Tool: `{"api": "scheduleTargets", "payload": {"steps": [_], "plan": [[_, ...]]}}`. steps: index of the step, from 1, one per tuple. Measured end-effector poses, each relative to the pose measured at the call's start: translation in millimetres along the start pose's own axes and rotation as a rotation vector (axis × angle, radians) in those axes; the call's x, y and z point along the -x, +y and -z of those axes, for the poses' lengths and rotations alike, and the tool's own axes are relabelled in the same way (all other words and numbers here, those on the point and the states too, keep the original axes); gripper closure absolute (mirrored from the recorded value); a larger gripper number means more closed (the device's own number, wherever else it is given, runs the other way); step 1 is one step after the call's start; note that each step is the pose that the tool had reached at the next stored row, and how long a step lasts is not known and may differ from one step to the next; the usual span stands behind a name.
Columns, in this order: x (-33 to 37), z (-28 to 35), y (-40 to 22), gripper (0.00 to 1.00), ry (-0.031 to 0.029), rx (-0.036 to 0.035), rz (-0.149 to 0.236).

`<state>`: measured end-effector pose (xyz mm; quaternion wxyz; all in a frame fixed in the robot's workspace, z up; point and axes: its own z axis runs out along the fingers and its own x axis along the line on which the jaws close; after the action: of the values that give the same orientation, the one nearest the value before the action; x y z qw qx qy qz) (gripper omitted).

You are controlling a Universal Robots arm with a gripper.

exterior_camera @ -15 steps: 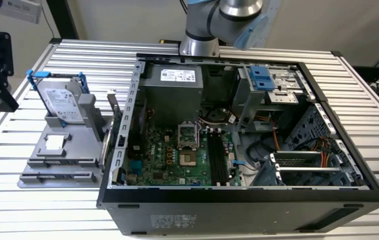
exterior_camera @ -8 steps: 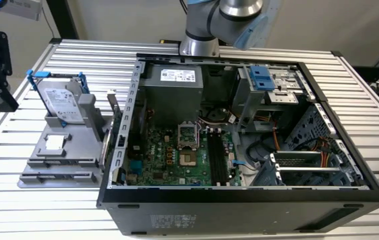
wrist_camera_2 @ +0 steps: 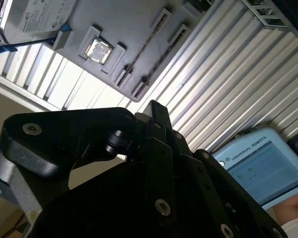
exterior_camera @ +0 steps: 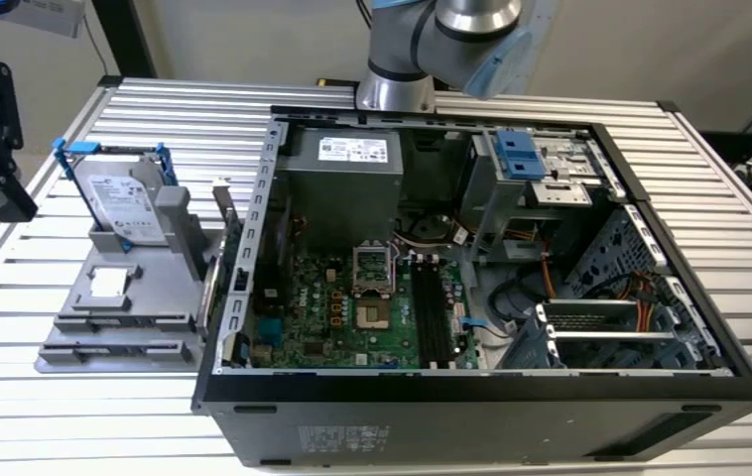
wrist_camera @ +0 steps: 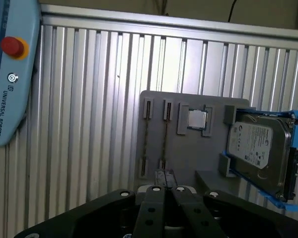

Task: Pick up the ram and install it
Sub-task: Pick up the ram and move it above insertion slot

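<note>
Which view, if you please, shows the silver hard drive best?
The first wrist view: the silver, white-labelled hard drive in its blue frame shows its labelled face. The exterior view shows it farther off; the second wrist view crops it.

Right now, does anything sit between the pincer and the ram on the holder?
Nothing visible does. In the first wrist view the pincer points toward the gray holder, the ram lies uncovered in its slot, and the hard drive stands off to one side.
</note>
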<state>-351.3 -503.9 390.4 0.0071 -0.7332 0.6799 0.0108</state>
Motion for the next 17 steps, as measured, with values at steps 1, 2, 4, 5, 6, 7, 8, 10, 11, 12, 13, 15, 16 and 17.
{"api": "scheduleTargets", "payload": {"steps": [1, 2, 4, 5, 6, 7, 8, 10, 11, 12, 13, 15, 16, 17], "plan": [[0.0, 0.0, -0.2, 1.0, -0.0006, 0.0001, 0.0], [0.0, 0.0, -0.2, 1.0, -0.0016, 0.0, 0.0], [0.0, 0.0, -0.3, 1.0, -0.0027, 0.0, 0.0], [0.0, 0.0, -0.3, 1.0, -0.0031, 0.0003, 0.0], [0.0, 0.0, -0.3, 1.0, -0.0032, 0.0009, 0.0], [0.0, 0.0, -0.3, 1.0, -0.0031, 0.0014, 0.0], [0.0, 0.0, -0.2, 1.0, -0.0031, 0.0016, -0.002], [0.0, 0.0, -0.3, 1.0, -0.0033, 0.0016, -0.005], [-0.1, 0.0, -0.3, 1.0, -0.0033, 0.0017, -0.006], [0.0, 0.0, -0.3, 1.0, -0.0033, 0.0017, -0.007], [0.0, 0.0, -0.3, 1.0, -0.0033, 0.0016, -0.007], [0.0, 0.0, -0.3, 1.0, -0.0033, 0.0017, -0.007], [0.0, 0.0, -0.3, 1.0, -0.0032, 0.0017, -0.007], [0.0, 0.0, -0.3, 1.0, -0.0032, 0.0017, -0.007]]}}
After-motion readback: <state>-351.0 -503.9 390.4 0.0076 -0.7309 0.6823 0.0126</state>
